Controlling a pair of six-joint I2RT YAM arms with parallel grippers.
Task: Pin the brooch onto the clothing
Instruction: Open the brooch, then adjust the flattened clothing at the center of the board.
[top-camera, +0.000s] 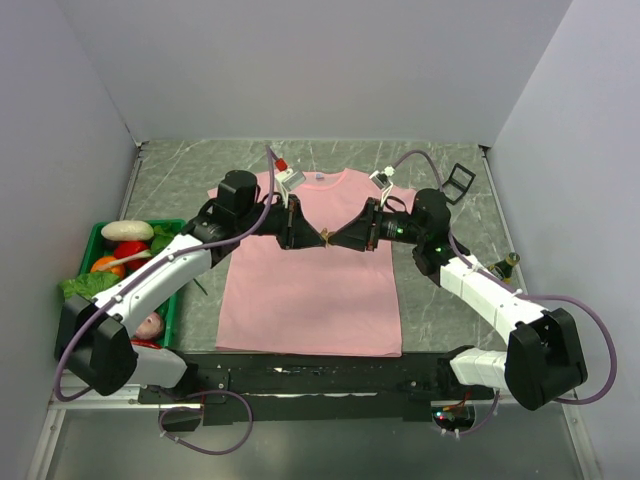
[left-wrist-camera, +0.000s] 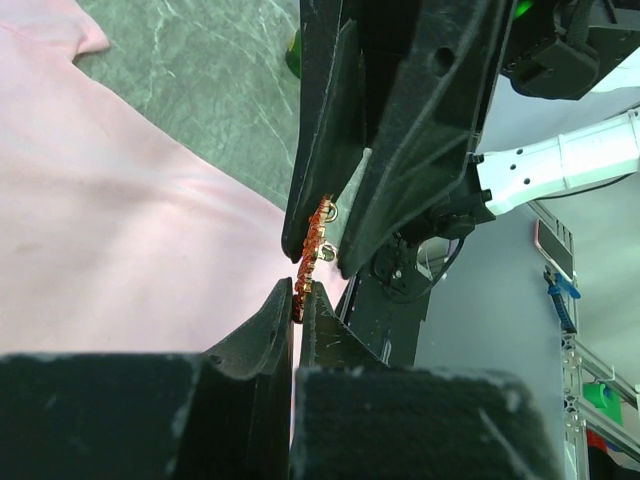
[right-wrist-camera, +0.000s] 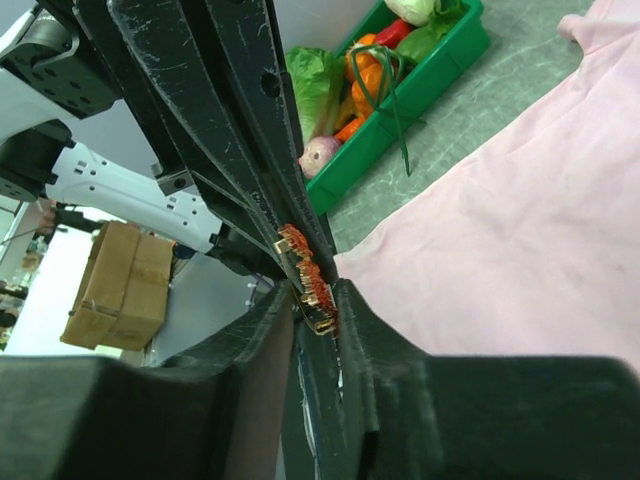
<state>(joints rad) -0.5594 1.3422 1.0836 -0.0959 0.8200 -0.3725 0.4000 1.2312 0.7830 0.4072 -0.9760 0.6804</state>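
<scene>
- Grey marbled table (top-camera: 180, 180): carries all the items below and is walled in by plain light panels.
- Light pink short-sleeved T-shirt (top-camera: 310, 300): lies flat at the table's centre, with its neckline at the far edge.
- Left arm (top-camera: 150, 280) and right arm (top-camera: 480, 290), white-and-black: both reach inward from the near corners and meet nose to nose over the shirt's upper chest.
- Green plastic bin (right-wrist-camera: 415, 115): stands on the table left of the shirt and holds mixed vegetables and fruit.
- Left gripper (left-wrist-camera: 300, 298): its fingertips are pressed together on one end of the brooch, gripping it firmly.
- Right gripper (right-wrist-camera: 315, 305): its fingers are parted around the brooch's other end. In the left wrist view the pin rests against one finger, with a gap to the other.
- Small orange-red jagged-edged brooch (left-wrist-camera: 310, 250): sits edge-on between the two sets of fingertips, over the shirt just below the neckline. It does not touch the fabric.
</scene>
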